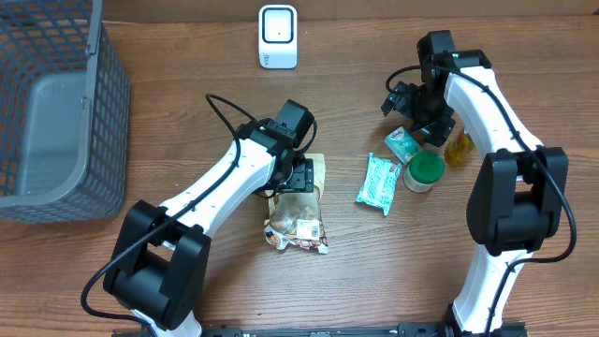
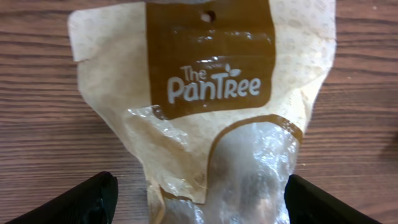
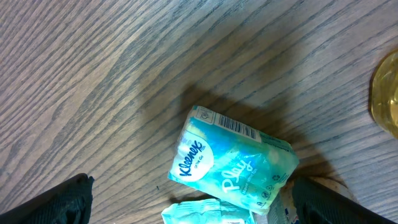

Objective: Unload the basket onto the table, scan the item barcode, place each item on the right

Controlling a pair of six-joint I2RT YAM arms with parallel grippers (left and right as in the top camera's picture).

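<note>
Bench (image 1: 374, 281): wood-grain top is carrying everything you are watching.
Snack bag (image 1: 298, 220): is lying flat mid-bench, well apart from the white scanner (image 1: 278, 36).
Left pincer (image 2: 202, 202): your jaws are standing released, one each side of the bag.
Right pincer (image 3: 199, 202): is gaping wide over the tissue pack (image 3: 230, 165), its barcode facing up.

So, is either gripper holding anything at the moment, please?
Nothing is held: the left gripper is open over the bag, the right gripper open above the tissues.

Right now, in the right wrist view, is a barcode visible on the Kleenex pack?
Yes, the Kleenex pack shows a barcode strip along its upper edge.
</note>
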